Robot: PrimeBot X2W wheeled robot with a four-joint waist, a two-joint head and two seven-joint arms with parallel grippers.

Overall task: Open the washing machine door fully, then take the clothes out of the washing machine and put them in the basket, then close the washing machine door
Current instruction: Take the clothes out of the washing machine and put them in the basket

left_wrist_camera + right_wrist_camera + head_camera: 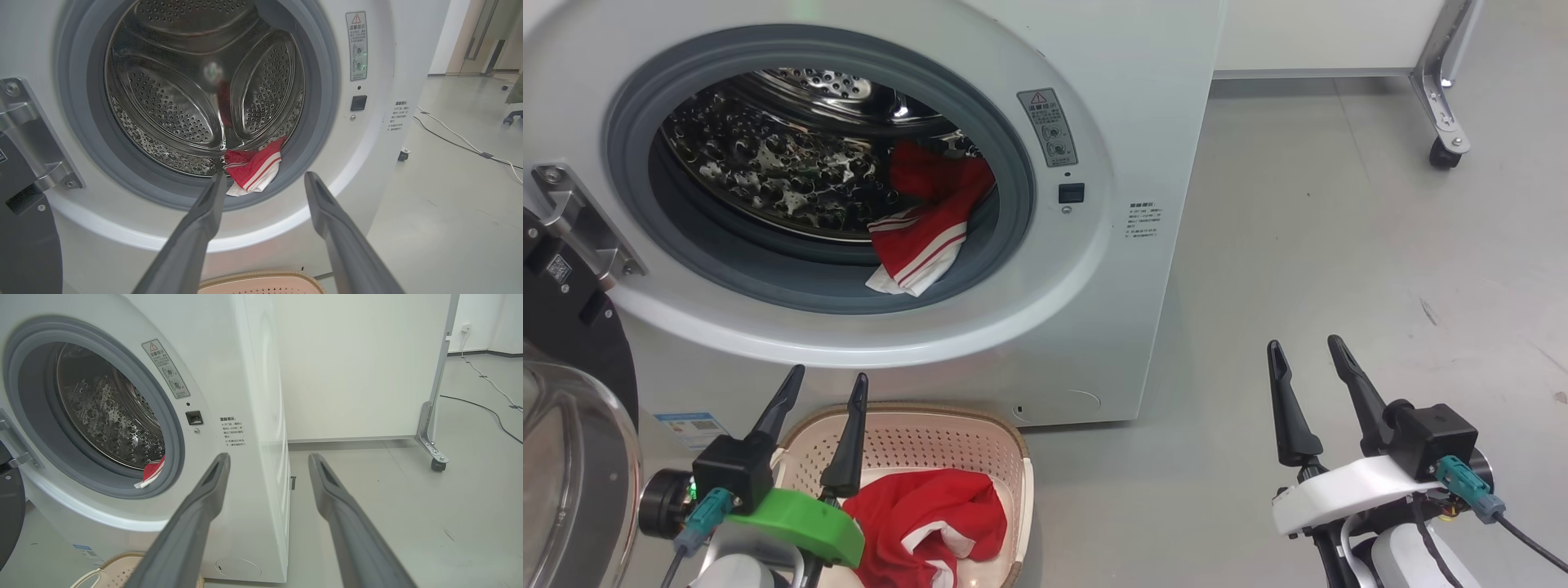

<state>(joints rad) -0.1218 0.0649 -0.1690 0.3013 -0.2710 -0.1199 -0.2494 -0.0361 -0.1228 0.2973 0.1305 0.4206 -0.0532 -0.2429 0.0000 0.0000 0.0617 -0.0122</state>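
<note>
Unloading with the washing machine door (572,457) swung open — holding the left gripper (828,376) spread and empty above the basket (980,420), one red garment (931,514) already inside, the right gripper (1304,345) likewise spread, and likely needing next a reach to the red striped garment (923,237) draped over the grey seal (792,282).

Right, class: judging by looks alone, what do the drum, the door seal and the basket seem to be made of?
Drum: likely stainless steel, mirror-bright, punched with holes.
Door seal: probably rubber, matt grey, no glare.
Basket: seemingly moulded plastic, cream, perforated; brown woven-look rim, real weave unclear.
</note>
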